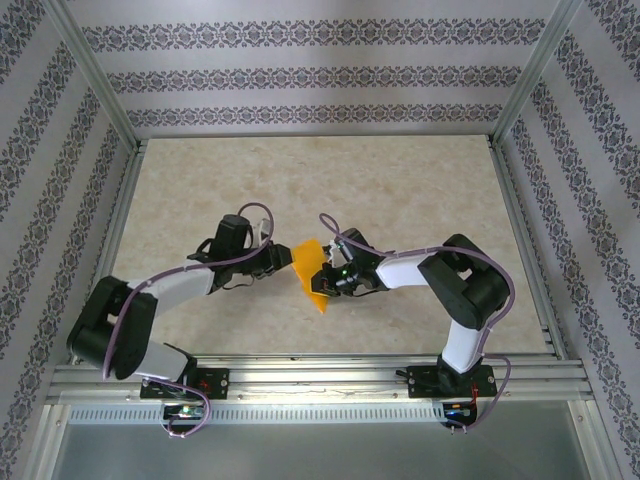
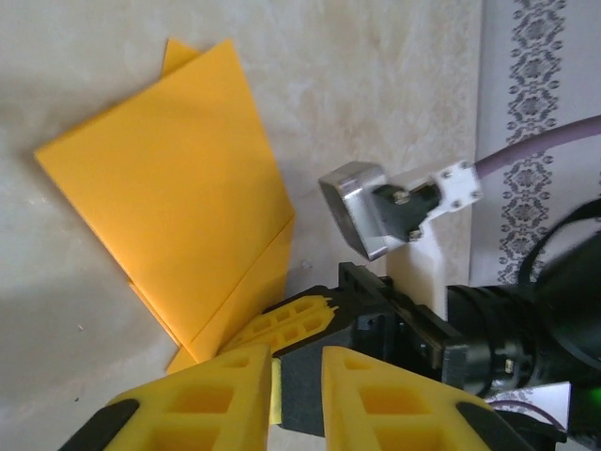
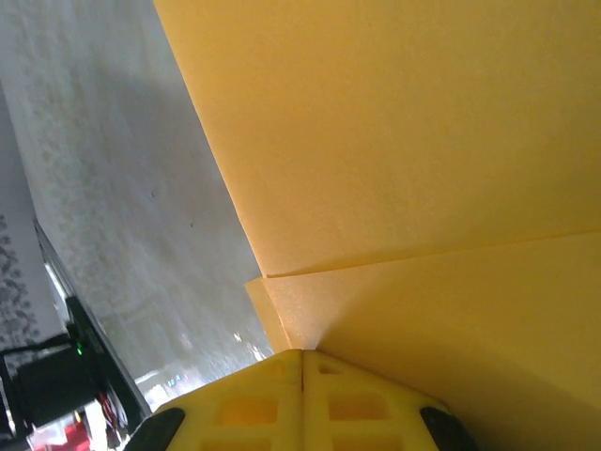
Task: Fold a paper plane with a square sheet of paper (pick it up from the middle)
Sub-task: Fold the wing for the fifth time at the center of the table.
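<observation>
**Right end effector holding the part-folded sheet; left end effector moving just beside it**

Right end effector (image 3: 300, 365): the yellow fingers meet along a single seam, pinched on the lower corner of the square sheet of paper (image 3: 423, 141). The paper rises directly out of the grip and shows one crease running across it.

Left end effector (image 2: 296, 352): the fingers stand a narrow gap apart with no paper seen between them. The dark body of the right end effector shows through the gap.

In the left wrist view the sheet (image 2: 178, 197) lies ahead of the left fingertips and off to their left. It is already doubled into overlapping layers with a diagonal fold line. One yellow finger (image 2: 291, 319) of the right end effector touches its lower edge.

From above, the sheet (image 1: 311, 272) sits between the two end effectors, near the middle of the tabletop (image 1: 400, 190). Its long axis runs roughly from the far side toward the arm bases, with the pointed end nearest the bases. The right end effector (image 1: 333, 280) is on it, and the left (image 1: 272, 262) is just beside its opposite face. Whether the point rests on the tabletop cannot be told.

The sheet is mid-fold and not yet a plane. The next crease probably depends on the left end effector, which faces the sheet's free side broadside to its long axis.
</observation>
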Robot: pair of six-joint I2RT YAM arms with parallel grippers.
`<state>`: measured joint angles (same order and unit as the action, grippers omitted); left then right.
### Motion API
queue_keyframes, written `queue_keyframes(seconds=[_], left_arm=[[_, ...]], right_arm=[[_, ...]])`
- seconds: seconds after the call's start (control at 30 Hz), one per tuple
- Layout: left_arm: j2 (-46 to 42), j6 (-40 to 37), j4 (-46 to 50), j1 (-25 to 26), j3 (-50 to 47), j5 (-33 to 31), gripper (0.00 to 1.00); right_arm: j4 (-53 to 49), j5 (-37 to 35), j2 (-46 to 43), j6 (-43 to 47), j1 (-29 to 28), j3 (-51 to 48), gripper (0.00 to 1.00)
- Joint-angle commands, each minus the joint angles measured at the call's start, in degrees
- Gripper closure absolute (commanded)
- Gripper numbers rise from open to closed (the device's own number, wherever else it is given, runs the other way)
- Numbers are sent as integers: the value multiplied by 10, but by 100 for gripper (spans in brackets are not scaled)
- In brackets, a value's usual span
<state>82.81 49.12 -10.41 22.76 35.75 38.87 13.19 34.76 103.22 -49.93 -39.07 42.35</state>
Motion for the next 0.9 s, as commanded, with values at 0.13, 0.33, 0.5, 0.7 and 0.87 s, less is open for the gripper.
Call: queue_keyframes(seconds=[0.13, 0.33, 0.5, 0.7, 0.87], left_arm=[[103, 67, -55, 48, 62, -36, 86], [155, 94, -56, 56, 87, -71, 92], [173, 76, -10, 56, 99, -105, 92], [217, 86, -39, 54, 102, -90, 99], [225, 62, -15, 49, 92, -105, 100]], right_arm=[[99, -98, 21, -121, -22, -54, 94], [123, -115, 13, -139, -28, -67, 94], [122, -120, 3, -140, -30, -71, 94], [123, -120, -22, -125, -29, -65, 91], [25, -137, -91, -57, -14, -34, 84]])
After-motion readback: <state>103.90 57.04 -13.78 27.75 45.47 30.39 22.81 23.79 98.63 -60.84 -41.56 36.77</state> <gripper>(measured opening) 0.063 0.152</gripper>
